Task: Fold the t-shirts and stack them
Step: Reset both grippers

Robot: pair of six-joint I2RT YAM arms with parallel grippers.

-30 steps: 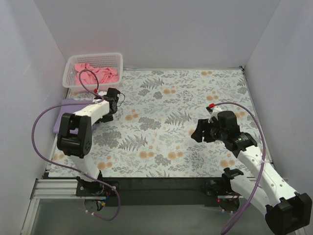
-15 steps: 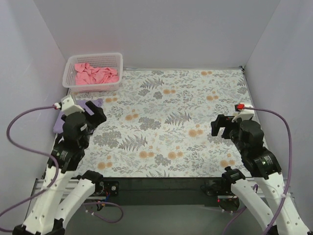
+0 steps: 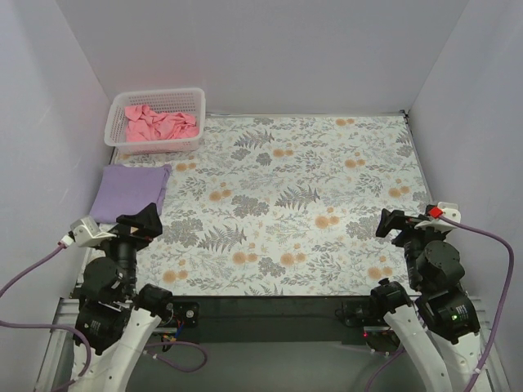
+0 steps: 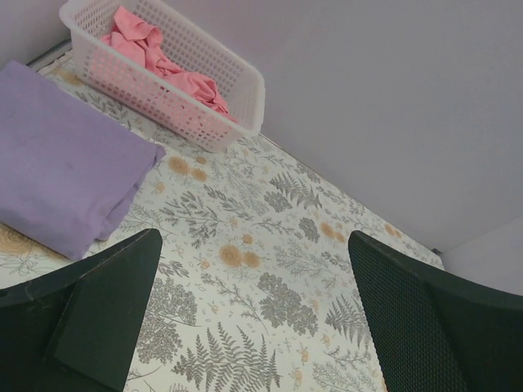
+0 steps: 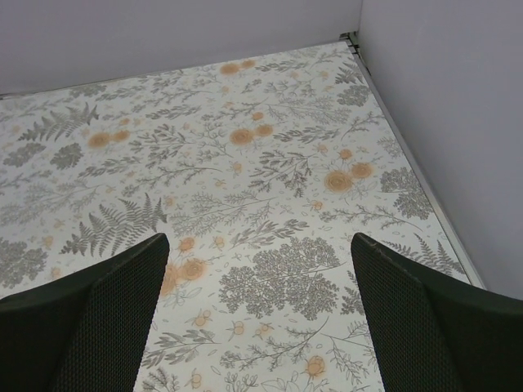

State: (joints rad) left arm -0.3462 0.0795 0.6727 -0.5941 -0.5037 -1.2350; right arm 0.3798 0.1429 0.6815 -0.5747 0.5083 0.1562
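Purple tee: lying folded at the left edge of the surface, near the basket.
Pink tee: sitting crumpled in the basket.
Left end effector: hanging wide apart, gripping nothing.
Right end effector: likewise apart, seemingly hovering above the surface.

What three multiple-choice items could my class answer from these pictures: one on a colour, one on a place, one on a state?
1. The crumpled t-shirt in the white mesh basket is:
A) lavender
B) salmon-pink
C) green

2. The folded lavender t-shirt lies:
A) inside the basket
B) on the floral tablecloth, on the arms' side of the basket
C) at the table's right edge

3. The left gripper and right gripper are:
A) both open, empty
B) both shut on cloth
C) one open, one shut

Answers:
1 B, pink cloth fills the basket.
2 B, it lies flat by the left wall.
3 A, each wrist view shows fingers wide apart with nothing between.
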